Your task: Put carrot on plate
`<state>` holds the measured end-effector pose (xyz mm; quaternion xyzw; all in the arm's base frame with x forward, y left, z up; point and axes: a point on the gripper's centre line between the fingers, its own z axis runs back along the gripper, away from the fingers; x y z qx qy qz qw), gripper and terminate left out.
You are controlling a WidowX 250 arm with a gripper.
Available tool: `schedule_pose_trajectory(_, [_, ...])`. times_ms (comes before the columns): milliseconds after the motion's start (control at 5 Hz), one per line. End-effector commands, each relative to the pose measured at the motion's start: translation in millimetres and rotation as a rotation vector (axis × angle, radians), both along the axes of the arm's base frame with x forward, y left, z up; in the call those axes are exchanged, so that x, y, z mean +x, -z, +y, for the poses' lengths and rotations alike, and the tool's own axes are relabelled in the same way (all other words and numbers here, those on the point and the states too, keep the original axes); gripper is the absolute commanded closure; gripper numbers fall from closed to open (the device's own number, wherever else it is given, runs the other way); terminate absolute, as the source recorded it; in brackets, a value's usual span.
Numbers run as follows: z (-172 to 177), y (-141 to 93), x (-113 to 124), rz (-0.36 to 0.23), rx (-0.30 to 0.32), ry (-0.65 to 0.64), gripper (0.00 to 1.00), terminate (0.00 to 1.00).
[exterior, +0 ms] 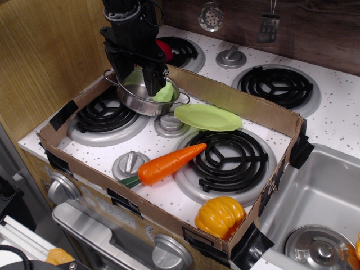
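Note:
The orange carrot (169,163) with its dark green stem lies on the stovetop, tip pointing toward the front right burner (228,160). The light green plate (208,117) rests just behind it, tilted on the burner's far edge. My black gripper (136,79) hangs over the steel pot (140,100) at the back left, well away from the carrot. Its jaws are apart and hold nothing.
A green object (165,93) lies in the pot. A yellow-orange pumpkin toy (219,216) sits in the front right corner. A low cardboard wall (236,101) rings the stovetop. A steel sink (320,208) lies to the right, and stove knobs (130,163) sit between the burners.

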<state>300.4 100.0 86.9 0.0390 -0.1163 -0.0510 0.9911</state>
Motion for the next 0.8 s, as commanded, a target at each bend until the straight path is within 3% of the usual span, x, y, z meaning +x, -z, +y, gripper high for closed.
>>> schedule_pose_trajectory(0, [0, 0, 0, 0.000, 0.000, 0.000, 0.00, 0.00])
schedule_pose_trajectory(200, [-16, -16, -3, -0.105, 0.107, 0.092, 0.00, 0.00])
schedule_pose_trajectory(600, [-42, -35, -27, -0.115, 0.057, 0.231, 0.00, 0.00])
